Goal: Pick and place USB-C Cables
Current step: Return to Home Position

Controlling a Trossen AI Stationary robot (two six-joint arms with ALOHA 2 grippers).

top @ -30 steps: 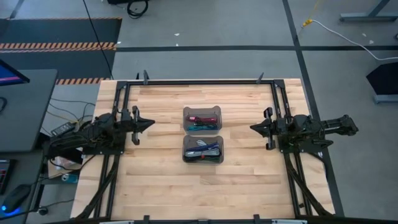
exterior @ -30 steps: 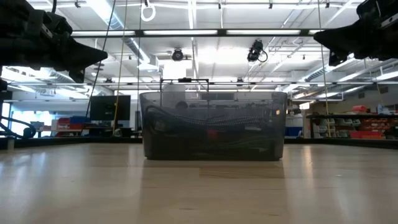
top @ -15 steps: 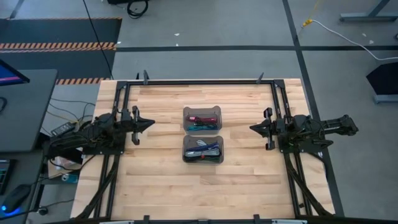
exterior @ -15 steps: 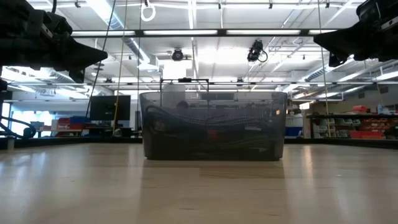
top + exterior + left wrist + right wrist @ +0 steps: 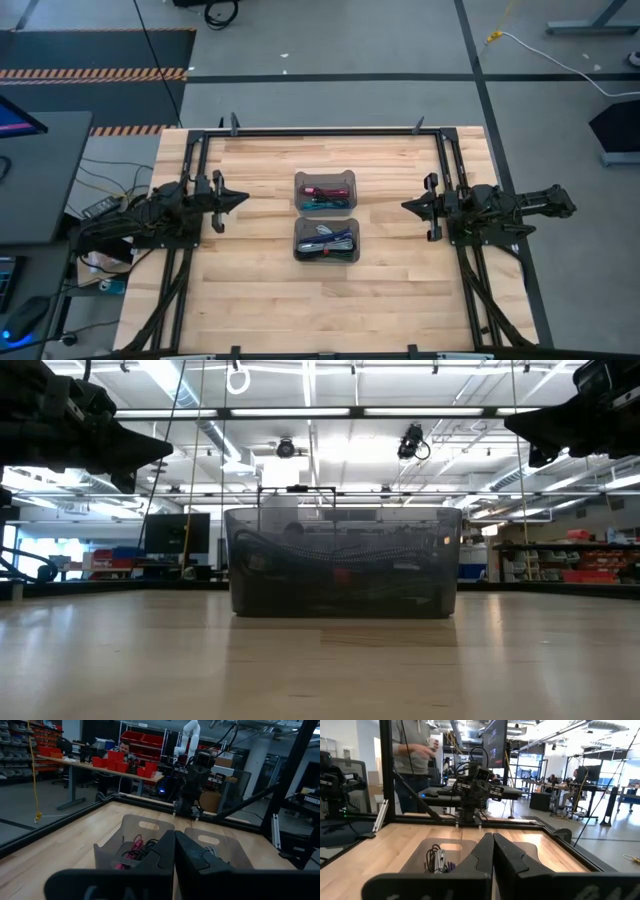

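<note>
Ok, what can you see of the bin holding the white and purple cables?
Translucent grey rectangular bin, plastic by its look, open-topped, upright on the wooden table near its middle. Bundled cables lie in it: white, grey, purple, some dark. One long side sits against or very close to the second bin. The left gripper and right gripper, both shut, are clear of it.

Bundled cables (image 5: 327, 241) lie in two neighbouring bins: a maroon cable (image 5: 330, 190) and a teal cable (image 5: 322, 203) in the far bin (image 5: 299, 180), white and purple ones in the near bin (image 5: 299, 223).
</note>
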